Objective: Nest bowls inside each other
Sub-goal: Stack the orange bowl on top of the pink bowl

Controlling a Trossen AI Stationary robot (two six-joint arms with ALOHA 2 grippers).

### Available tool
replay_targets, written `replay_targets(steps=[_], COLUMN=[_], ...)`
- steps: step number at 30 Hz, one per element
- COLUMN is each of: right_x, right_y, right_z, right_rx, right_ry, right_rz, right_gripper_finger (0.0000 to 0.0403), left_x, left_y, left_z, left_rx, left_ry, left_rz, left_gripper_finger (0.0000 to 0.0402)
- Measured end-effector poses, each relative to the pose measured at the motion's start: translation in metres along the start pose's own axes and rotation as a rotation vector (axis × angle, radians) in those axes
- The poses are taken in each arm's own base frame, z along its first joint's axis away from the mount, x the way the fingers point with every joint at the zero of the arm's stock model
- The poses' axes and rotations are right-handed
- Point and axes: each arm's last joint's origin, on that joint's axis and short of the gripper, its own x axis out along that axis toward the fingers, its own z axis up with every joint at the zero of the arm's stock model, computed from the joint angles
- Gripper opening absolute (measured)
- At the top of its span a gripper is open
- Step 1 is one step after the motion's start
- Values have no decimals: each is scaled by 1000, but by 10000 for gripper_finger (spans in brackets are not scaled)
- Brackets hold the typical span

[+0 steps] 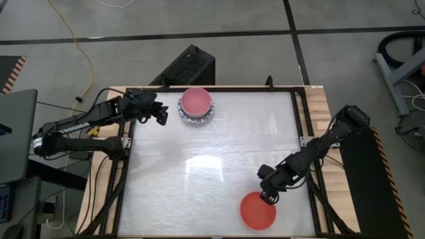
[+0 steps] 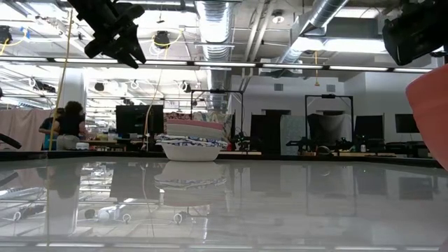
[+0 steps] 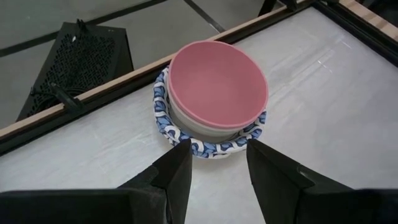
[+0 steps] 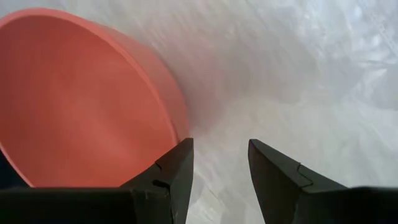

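A stack of bowls (image 1: 196, 105) rests on its base at the table's far left: a pink bowl (image 3: 217, 81) on top, a white one under it, a blue-patterned scalloped bowl (image 3: 205, 147) at the bottom. My left gripper (image 1: 159, 114) hovers open just left of the stack, above the table, its fingers (image 3: 177, 168) pointing toward it. A red bowl (image 1: 257, 211) sits alone near the table's near right edge. My right gripper (image 1: 267, 194) is open and points steeply down at that bowl's far rim (image 4: 177, 118). My right gripper comes at the red bowl from above, slanting. One finger (image 4: 177, 165) stands right at the outer side of the rim (image 4: 181, 134), the other over bare table. I cannot tell whether the finger touches the bowl.
The white tabletop (image 1: 212, 166) between the stack and the red bowl is bare. A raised dark frame with wooden edging (image 1: 312, 119) runs around the table. A black mesh box (image 1: 188, 66) stands on the floor beyond the far edge.
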Motion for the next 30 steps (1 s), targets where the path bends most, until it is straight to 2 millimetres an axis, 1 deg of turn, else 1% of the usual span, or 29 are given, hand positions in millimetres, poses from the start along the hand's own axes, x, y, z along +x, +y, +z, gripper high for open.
replay_targets(steps=[4, 10, 18, 30], right_x=[-2, -12, -9, -8], right_y=[-1, -1, 1, 4], right_z=[0, 1, -1, -5], right_rx=[-1, 24, -26, -52], right_ry=[-6, -82, -89, -89], right_rz=[1, 26, 23, 43], right_gripper_finger=[174, 174, 174, 174], left_x=[0, 0, 0, 0], left_y=[0, 0, 0, 0], left_z=[0, 0, 0, 0], left_rx=[0, 0, 0, 0], left_ry=[-1, -1, -1, 0], left_rz=[1, 1, 1, 3], left_gripper_finger=[142, 142, 142, 142])
